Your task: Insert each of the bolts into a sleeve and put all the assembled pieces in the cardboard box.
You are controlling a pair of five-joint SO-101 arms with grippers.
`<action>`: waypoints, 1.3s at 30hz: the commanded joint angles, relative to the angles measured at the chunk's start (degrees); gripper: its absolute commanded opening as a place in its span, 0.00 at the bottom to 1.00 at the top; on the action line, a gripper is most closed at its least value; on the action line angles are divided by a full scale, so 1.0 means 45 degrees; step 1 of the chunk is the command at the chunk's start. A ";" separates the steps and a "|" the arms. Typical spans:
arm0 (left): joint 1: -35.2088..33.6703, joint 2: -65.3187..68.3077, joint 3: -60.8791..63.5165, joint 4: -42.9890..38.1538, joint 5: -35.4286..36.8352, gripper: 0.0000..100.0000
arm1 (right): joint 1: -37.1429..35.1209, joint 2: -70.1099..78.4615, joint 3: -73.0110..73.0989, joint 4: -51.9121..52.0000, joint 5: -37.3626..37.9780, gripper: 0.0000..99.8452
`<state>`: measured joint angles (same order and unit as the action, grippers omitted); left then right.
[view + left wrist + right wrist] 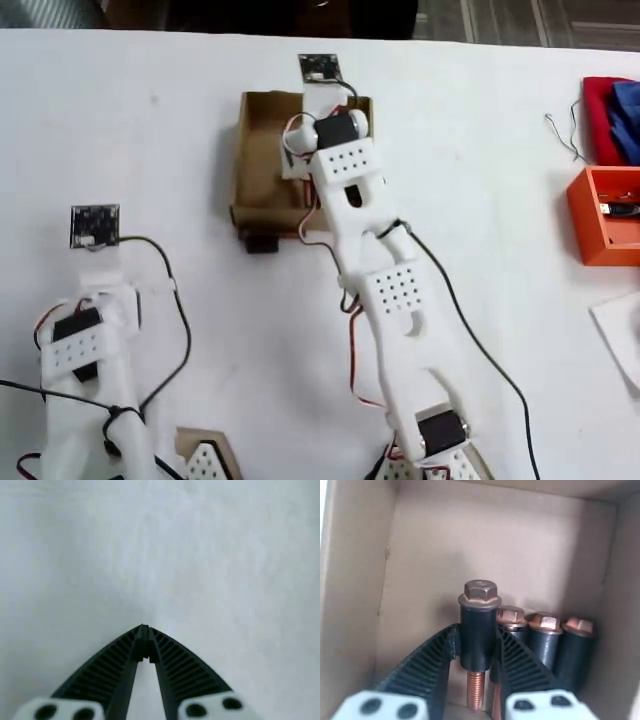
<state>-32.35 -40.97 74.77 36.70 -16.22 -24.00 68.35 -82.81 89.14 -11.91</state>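
Right pincer: your right pincer (476, 635) is pinching the assembled piece (478, 615) by its black sleeve (477, 647), one finger on each side.
Where the piece is: it is inside the cardboard box (485, 540), just beside three finished pieces (544, 642) lined up along one side wall. In the high view the right arm (352, 190) is stretched out over the box.
Long axis: it runs across the fingers, parallel to the three neighbours.
Which way it points: the copper bolt (479, 594) has its hex head seated on one end of the sleeve, facing the same way as the neighbours' heads. The threaded shank sticks out of the other end. You cannot tell from here whether the pieces stand on the box floor or lie on it.
Left pincer: your left pincer (144, 630) is pressed together with nothing in it, over bare bench (225, 555).
Step, as a judgement: you are setting this piece down next to the row.
Risk, neighbours: the nearest finished piece is just beside one finger, so spreading wide would likely shove it and upset the row.
Risk, early release: if you let go before the shank end is supported, the piece may drop and tip, and the bolt could slide in its sleeve.
Risk, box: it looks light, so a finger dragging on a wall as you pull out could shift it.
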 commanded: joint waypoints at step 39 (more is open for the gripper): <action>-0.0059 -0.0137 -0.0068 -0.0215 0.0078 0.03 | -0.0244 0.1319 -0.0899 0.0420 -0.0801 0.03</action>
<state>-32.35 -40.97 74.77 36.70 -16.22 -26.02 74.68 -85.01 90.64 -15.16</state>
